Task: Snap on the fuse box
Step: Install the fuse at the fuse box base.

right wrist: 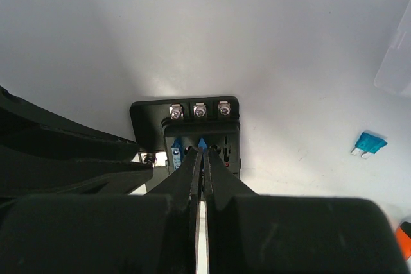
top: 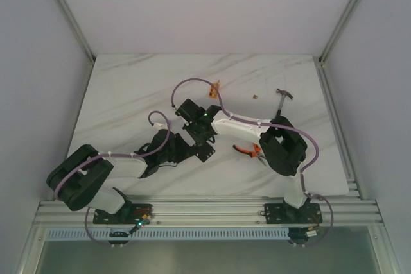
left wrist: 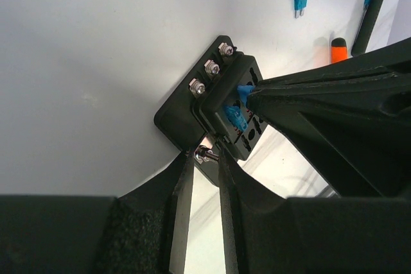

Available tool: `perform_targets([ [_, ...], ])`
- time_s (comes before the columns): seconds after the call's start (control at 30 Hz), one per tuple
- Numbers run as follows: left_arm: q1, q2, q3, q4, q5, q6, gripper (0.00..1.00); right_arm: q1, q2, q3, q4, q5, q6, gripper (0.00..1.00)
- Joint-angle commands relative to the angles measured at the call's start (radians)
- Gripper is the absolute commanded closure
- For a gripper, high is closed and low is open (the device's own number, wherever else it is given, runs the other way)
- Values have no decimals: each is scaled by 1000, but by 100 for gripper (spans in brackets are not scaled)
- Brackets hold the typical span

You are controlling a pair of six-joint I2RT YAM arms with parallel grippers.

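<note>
**Both grippers on the fuse box, mid-table**

The left gripper (left wrist: pixel 207 163) reaches in from the near left. Its two fingers (left wrist: pixel 182 187) are closed around the near edge of the fuse box (left wrist: pixel 215 88), right by a small silver screw terminal. It looks like a firm hold, though the fingers partly hide the contact itself.

The fuse box lies flat on the white marble table (top: pixel 128 88), about the middle and slightly nearer than centre, where the two arms meet. It has a black base plate with three silver screws in a row along one edge. On top is a raised black block with slots, and blue fuses are seated in it.

The right gripper (right wrist: pixel 201 153) comes over from the right, its jaws pinched almost together on a blue fuse (right wrist: pixel 201 144) standing in one slot of the block. Can't tell if that fuse is pushed fully home.

Right of the box, by the right arm's elbow, orange-handled pliers (top: pixel 247 150) lie on the table. A loose blue fuse (right wrist: pixel 369 144) lies on the table, apart from the box and to its right in the right wrist view.

Farther back and to the right is a hammer (top: pixel 283 97), head toward the far side. Beyond the box sits a small orange block (top: pixel 215 88). A tiny brown piece (top: pixel 255 96) lies between it and the hammer. All of these are well apart from the box.
</note>
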Motion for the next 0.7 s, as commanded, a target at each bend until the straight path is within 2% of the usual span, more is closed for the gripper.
perform_targets([
  [0.0, -1, 19, -21, -88, -18, 20, 69, -8, 220, -87, -19, 0, 4, 100],
  [0.23, -2, 7, -28, -93, -25, 20, 69, -3, 253, -89, -10, 28, 6, 100],
  [0.47, -2, -26, -27, -119, -42, 26, 69, 9, 29, -116, 16, 6, 31, 100],
  [0.67, -2, -90, -18, -139, -40, 31, 68, 9, -127, -123, 53, 5, 64, 91],
])
